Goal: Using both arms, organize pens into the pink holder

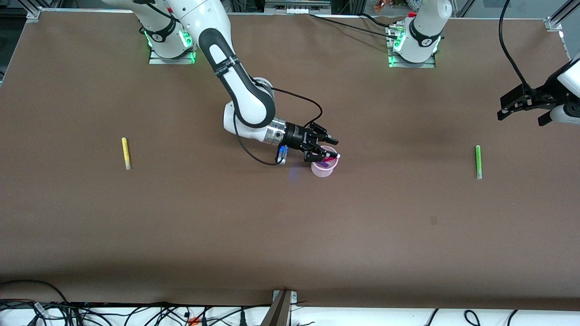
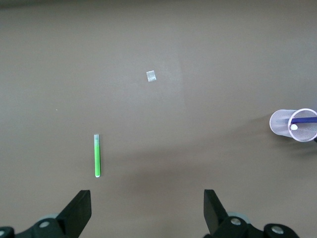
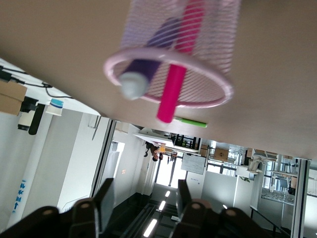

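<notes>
The right gripper, fingers apart, hangs at the pink holder, magenta pen and purple pen inside. The left gripper waits spread over the table near the green pen, likely next; the yellow pen also remains.

The front camera looked down from high across the brown table, facing both bases at twelve o'clock. The left wrist camera hung high, looking straight down, and shared the bright green pen with it. The right wrist camera sat close against the translucent pink mesh holder, tilted sideways.
</notes>
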Robot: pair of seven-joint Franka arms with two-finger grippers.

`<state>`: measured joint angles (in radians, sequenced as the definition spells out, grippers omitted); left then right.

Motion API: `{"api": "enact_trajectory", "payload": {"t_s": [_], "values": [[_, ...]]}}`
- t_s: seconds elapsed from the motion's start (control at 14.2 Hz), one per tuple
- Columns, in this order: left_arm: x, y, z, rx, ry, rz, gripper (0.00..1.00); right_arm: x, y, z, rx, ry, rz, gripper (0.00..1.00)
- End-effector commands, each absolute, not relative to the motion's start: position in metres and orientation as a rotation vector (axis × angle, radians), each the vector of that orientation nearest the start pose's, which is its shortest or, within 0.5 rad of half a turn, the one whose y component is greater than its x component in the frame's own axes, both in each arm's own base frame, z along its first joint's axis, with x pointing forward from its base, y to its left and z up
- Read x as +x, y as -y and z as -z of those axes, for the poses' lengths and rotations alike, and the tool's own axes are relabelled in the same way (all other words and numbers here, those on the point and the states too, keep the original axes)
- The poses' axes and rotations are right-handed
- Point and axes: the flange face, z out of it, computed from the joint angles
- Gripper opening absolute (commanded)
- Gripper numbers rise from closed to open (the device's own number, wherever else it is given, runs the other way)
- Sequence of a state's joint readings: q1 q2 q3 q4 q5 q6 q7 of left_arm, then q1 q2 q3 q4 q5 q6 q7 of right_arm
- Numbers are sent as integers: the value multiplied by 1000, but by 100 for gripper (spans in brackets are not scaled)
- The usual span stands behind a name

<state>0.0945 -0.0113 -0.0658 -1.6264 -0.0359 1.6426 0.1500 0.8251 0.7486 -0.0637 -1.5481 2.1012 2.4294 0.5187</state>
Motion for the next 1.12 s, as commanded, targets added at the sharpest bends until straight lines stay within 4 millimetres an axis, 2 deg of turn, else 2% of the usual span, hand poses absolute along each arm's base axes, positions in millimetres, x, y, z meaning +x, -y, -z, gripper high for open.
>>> {"api": "enact_trajectory", "payload": {"t_s": [0.0, 0.14, 0.35, 0.63, 0.7, 0.77, 0.91, 0.98, 1.05], "values": [[555, -13, -613, -3184, -223, 43, 100, 533, -497, -265, -1429, -1256, -728, 100], [555, -14, -613, -3184, -221, 43, 100, 538, -481, -294, -1587, -1172, -638, 100], [555, -14, -613, -3184, -221, 43, 100, 546, -443, -336, -1837, -1007, -502, 100], [555, -14, -613, -3186, -221, 41, 100, 591, -339, -372, -2184, -799, -486, 100], [556, -14, -611, -3186, -221, 38, 100, 598, -316, -386, -2314, -734, -445, 100], [555, -15, -612, -3186, -218, 38, 100, 601, -297, -400, -2442, -672, -401, 100], [555, -14, -613, -3186, -221, 41, 100, 594, -276, -428, -2609, -558, -340, 100], [555, -15, -612, -3186, -218, 38, 100, 593, -256, -448, -2685, -525, -285, 100], [555, -15, -612, -3186, -218, 41, 100, 593, -232, -459, -2782, -485, -266, 100]]}}
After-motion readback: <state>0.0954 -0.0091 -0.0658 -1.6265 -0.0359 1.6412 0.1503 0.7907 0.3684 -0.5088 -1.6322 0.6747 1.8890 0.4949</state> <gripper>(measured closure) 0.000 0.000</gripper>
